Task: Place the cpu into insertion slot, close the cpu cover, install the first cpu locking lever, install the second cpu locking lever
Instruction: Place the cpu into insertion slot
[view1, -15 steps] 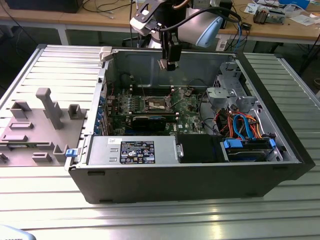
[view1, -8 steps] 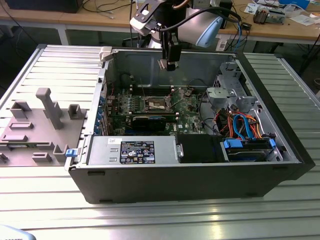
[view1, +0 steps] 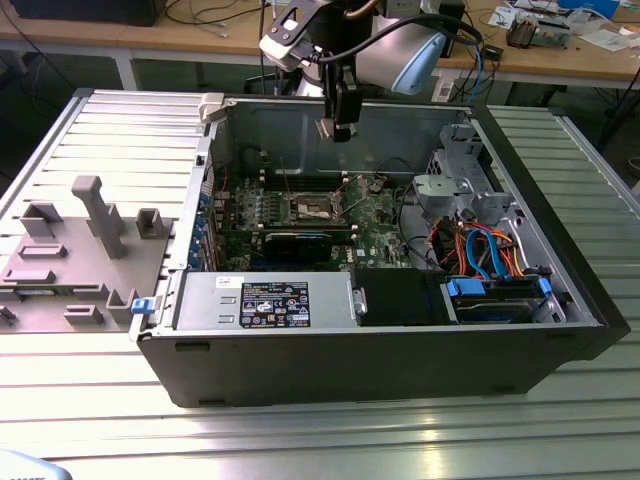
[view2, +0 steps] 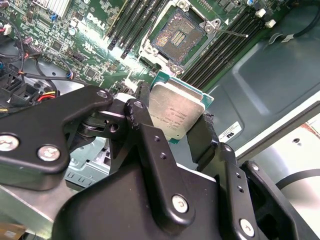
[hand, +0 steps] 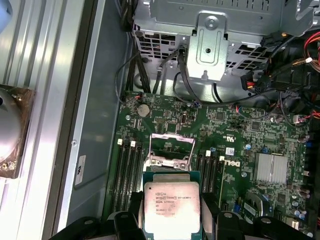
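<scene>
The first step is in hand: the cpu is pinched by the jaws and held up in the air, apart from the open insertion slot. Square, level lining-up seems needed.

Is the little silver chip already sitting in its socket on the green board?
No: in the second wrist view the cpu is clamped between the jaws, while the insertion slot lies bare beyond it.

We are counting one hand gripping one cpu, with one insertion slot, one cpu cover and one motherboard beyond it.
</scene>
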